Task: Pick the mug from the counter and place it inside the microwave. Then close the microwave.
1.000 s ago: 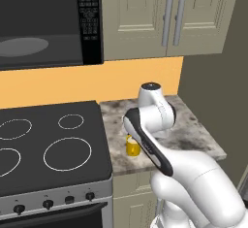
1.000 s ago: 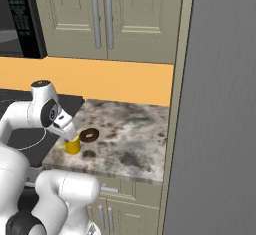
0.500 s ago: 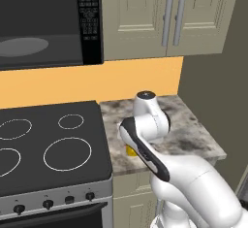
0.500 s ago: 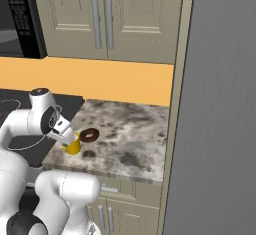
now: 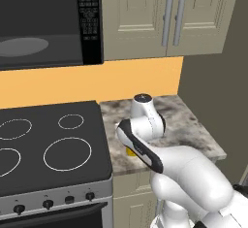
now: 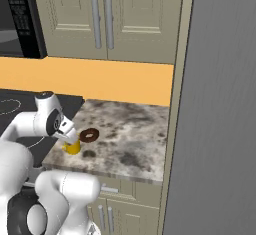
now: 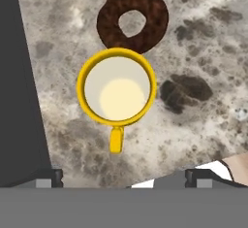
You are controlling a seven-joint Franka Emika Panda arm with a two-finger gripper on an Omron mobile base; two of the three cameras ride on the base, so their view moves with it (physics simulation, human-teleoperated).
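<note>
Above the mottled grey-brown stone counter point(image 7: 203, 38), the two-finger gripper point(image 7: 123, 176) hangs spread wide and empty over the small yellow mug point(image 7: 116, 87). A dark brown ring-shaped object point(image 7: 132, 19) touches the mug's far side.

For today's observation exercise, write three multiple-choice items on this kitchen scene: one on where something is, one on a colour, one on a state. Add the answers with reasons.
1. Where does the mug stand?
A. on the counter, beside the brown ring
B. on the stovetop
C. inside the microwave

2. What colour is the mug's outside?
A. red
B. yellow
C. blue

3. What state is the gripper in?
A. shut on the mug
B. shut on the brown ring
C. open above the mug

Answers:
1 A: the hand view shows it on speckled stone next to the ring.
2 B: rim and handle are yellow.
3 C: the finger tips stand wide apart and hold nothing.
</note>
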